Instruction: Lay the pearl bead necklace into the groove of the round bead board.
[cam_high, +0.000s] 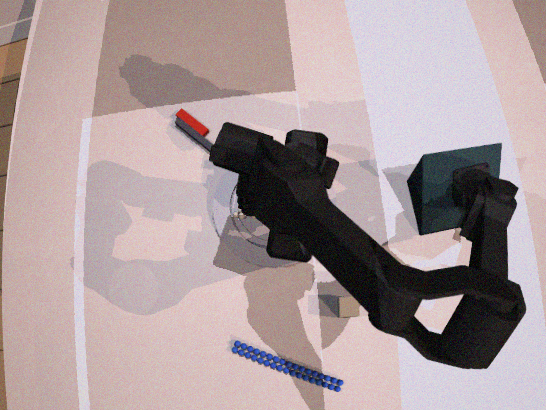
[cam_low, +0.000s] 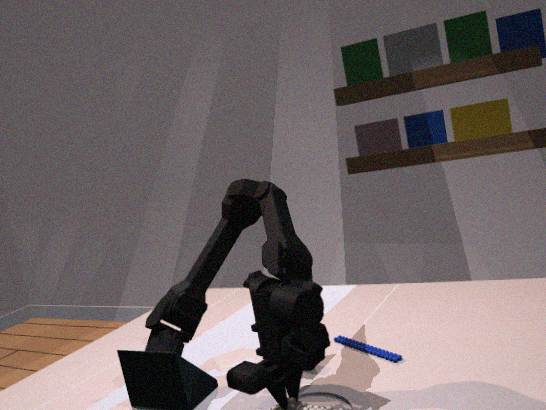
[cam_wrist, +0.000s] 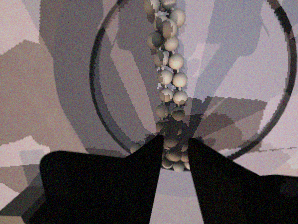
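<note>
The pearl bead necklace (cam_wrist: 170, 75) lies as a doubled strand across the round bead board (cam_wrist: 100, 107) in the wrist view, running from the top edge down to my fingers. My gripper (cam_wrist: 175, 141) is shut on the near end of the necklace, low over the board's rim. In the top view the arm covers most of the bead board (cam_high: 220, 210); a few pearls (cam_high: 239, 215) show at its left side. In the exterior view the gripper (cam_low: 286, 397) points down at the board (cam_low: 325, 400) at the bottom edge.
A blue bead strand (cam_high: 286, 366) (cam_low: 367, 348) lies apart at the front. A red-topped block (cam_high: 192, 123) lies beyond the board. A small tan cube (cam_high: 340, 306) sits by the arm. The dark teal base block (cam_high: 435, 190) (cam_low: 160, 380) stands at the right.
</note>
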